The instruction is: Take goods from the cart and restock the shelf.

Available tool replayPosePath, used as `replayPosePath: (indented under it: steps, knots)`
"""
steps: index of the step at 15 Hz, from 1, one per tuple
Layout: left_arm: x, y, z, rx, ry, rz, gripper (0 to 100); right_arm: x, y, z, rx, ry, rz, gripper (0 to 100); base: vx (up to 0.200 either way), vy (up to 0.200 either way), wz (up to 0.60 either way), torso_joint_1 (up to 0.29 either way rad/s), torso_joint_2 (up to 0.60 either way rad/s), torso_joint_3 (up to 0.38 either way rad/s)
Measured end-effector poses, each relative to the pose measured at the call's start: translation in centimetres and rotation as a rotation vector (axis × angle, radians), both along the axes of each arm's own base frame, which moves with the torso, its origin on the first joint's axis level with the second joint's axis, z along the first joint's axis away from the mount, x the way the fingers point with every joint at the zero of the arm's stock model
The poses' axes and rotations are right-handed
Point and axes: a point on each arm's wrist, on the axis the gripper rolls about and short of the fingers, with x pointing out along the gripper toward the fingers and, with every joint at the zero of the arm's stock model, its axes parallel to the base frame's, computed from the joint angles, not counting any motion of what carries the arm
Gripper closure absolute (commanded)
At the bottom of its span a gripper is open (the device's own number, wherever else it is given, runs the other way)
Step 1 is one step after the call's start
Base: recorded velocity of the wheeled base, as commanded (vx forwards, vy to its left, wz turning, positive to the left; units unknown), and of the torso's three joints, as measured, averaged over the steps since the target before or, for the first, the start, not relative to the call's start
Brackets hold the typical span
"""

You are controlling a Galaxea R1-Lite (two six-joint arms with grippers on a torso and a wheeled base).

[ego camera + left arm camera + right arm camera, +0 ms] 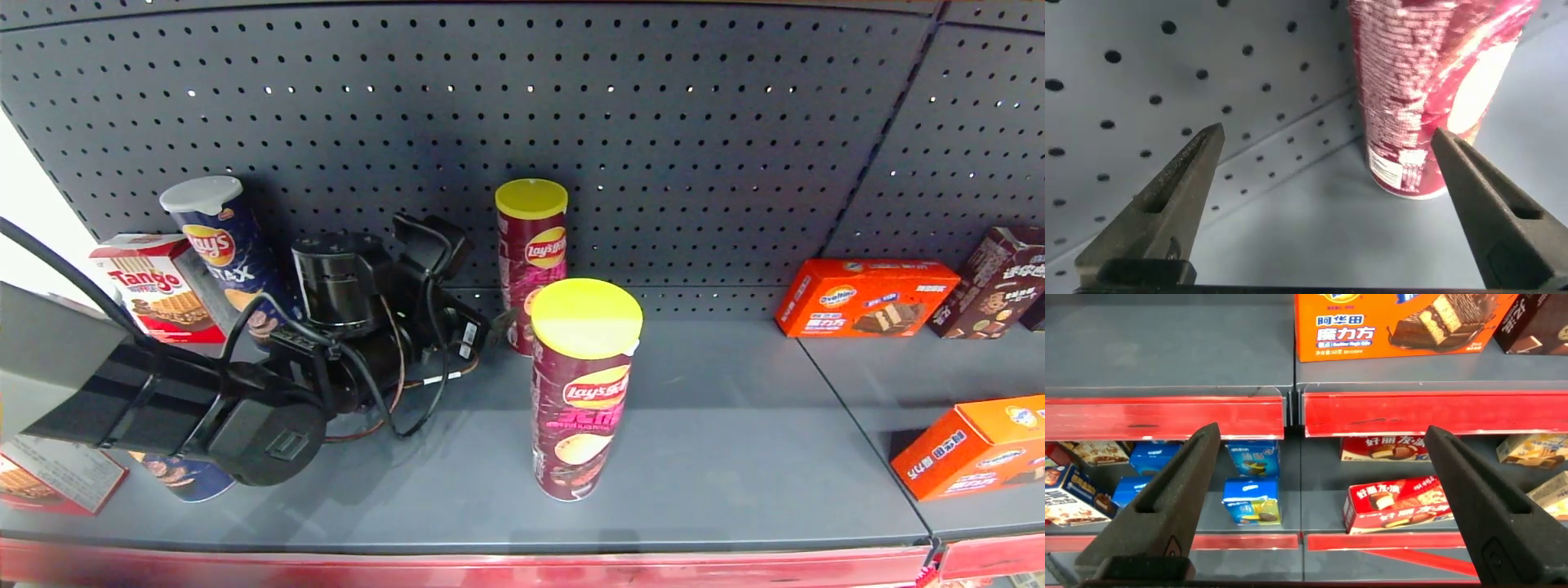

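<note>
Head view: the left gripper [490, 322] sits deep in the grey metal shelf [735, 457], just beside the rear maroon cardboard crisp tube with a yellow plastic lid [531, 245], which stands upright against the perforated back panel [653, 122]. A matching maroon tube [584, 392] stands nearer the shelf front, with a blue tube with a grey lid [220, 237] behind the arm.

Left wrist view: the claw gapes wide and holds nothing. The rear tube's base rests on the shelf close to one finger [1486, 204]. This tube looks already stocked, so the arm should draw straight back, jaws kept wide, without clipping either tube.

Right wrist view: the right gripper [1323, 431] is spread wide and empty. It faces the red price strips [1167, 412] below an orange carton [1396, 327].
</note>
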Motion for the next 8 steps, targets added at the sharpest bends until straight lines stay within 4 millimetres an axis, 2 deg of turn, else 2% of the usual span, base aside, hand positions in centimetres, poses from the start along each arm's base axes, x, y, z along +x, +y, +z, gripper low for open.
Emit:
replayPosePath:
  steps: [8]
  knots:
    - [1.8,0.9,-0.2,-0.001,-0.013,0.093,0,0.0,0.0,0.0,0.0,0.0,0.0,0,0.0,0.0,0.0,0.0,0.0,0.0]
